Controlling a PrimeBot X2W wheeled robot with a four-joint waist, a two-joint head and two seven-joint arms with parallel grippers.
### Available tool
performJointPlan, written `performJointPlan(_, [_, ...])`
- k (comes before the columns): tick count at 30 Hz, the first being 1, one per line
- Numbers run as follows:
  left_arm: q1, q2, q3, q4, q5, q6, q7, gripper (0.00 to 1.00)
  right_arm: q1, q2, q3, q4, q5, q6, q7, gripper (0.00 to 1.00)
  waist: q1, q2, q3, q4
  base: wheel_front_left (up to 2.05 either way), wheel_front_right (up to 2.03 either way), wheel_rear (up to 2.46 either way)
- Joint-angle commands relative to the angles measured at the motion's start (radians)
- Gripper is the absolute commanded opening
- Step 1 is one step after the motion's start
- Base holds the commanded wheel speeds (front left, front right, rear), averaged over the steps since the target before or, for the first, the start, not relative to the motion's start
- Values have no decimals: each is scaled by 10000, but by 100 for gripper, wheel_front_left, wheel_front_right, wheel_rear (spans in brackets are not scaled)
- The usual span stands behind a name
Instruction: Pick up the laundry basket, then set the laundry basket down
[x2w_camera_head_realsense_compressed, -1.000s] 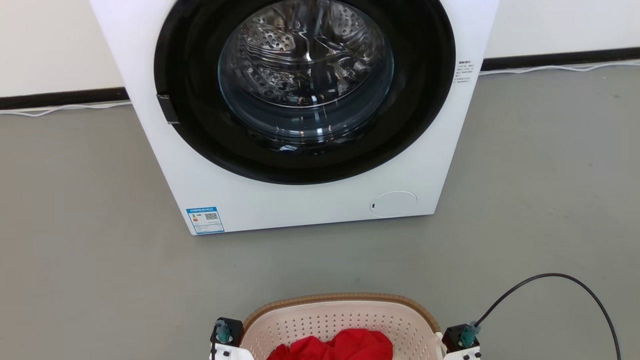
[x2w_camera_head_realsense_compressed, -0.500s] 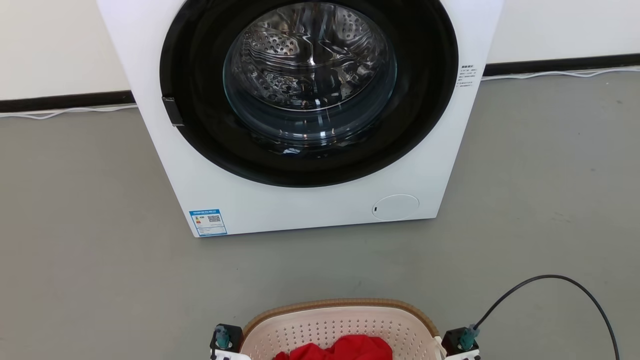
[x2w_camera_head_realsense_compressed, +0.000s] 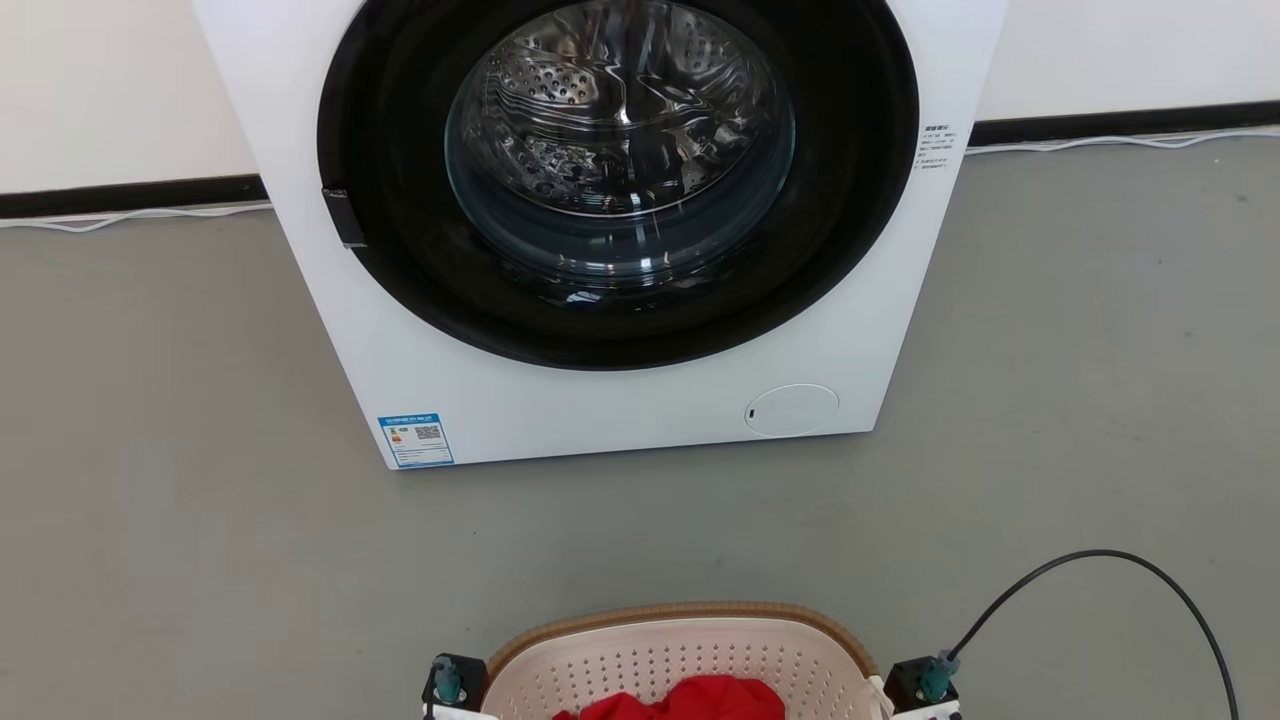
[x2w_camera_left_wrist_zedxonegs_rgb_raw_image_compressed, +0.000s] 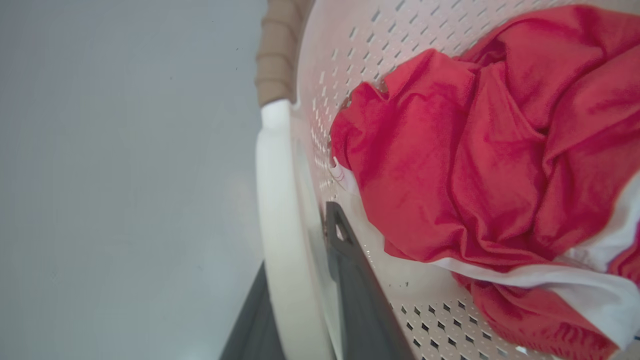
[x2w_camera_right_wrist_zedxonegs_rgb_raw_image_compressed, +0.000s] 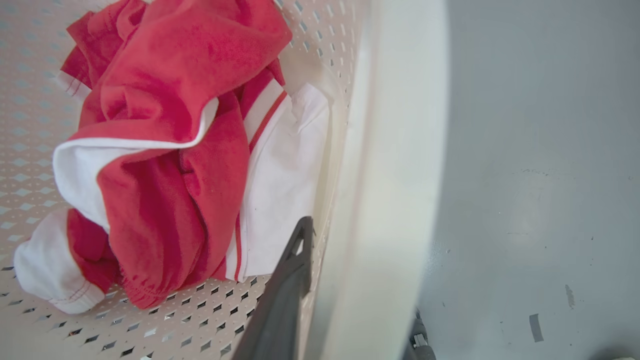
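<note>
Head view, basket: the laundry basket (x2w_camera_head_realsense_compressed: 690, 612) sits at the bottom centre of the frame and is cut off by the lower edge. Its brown rim faces up the frame, with the cream perforated wall below it.
Head view, washer: a white washer (x2w_camera_head_realsense_compressed: 600, 410) fills the upper centre. A steel drum shows through round glass in a black surround. The washer is well apart from the basket, with bare grey floor (x2w_camera_head_realsense_compressed: 200, 500) between them.
Contents: a red garment (x2w_camera_head_realsense_compressed: 700, 698) with white trim lies bunched inside the basket.
Left hand: in the left wrist view, the left hand (x2w_camera_left_wrist_zedxonegs_rgb_raw_image_compressed: 300, 250) is at the lower centre, clamped on the white left handle (x2w_camera_left_wrist_zedxonegs_rgb_raw_image_compressed: 277, 190). One dark finger (x2w_camera_left_wrist_zedxonegs_rgb_raw_image_compressed: 350, 280) lies inside against the perforated wall, and the other is outside the handle.
Right hand: in the right wrist view, the right hand (x2w_camera_right_wrist_zedxonegs_rgb_raw_image_compressed: 360, 260) straddles the white right handle (x2w_camera_right_wrist_zedxonegs_rgb_raw_image_compressed: 395, 175) and grips it. The inner finger (x2w_camera_right_wrist_zedxonegs_rgb_raw_image_compressed: 285, 295) lies along the basket's inner wall beside the garment. The outer finger is mostly hidden behind the handle.
Cable: a black cable (x2w_camera_head_realsense_compressed: 1100, 552) arcs across the lower right of the head view.
Floor contact: I cannot tell whether the basket rests on the floor or hangs above it.
</note>
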Motion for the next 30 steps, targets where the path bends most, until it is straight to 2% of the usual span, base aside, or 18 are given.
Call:
performJointPlan(1, [-304, -168, 55, -193, -70, -39, -60, 0, -378, 413, 165, -383, 69, 251, -152, 0, 1, -1, 0, 8, 0, 0, 0])
performJointPlan(30, [-533, -168, -522, -6, -709, 34, -242, 0, -524, 413, 690, -300, 556, 251, -375, 0, 0, -1, 244, 23, 0, 0, 0])
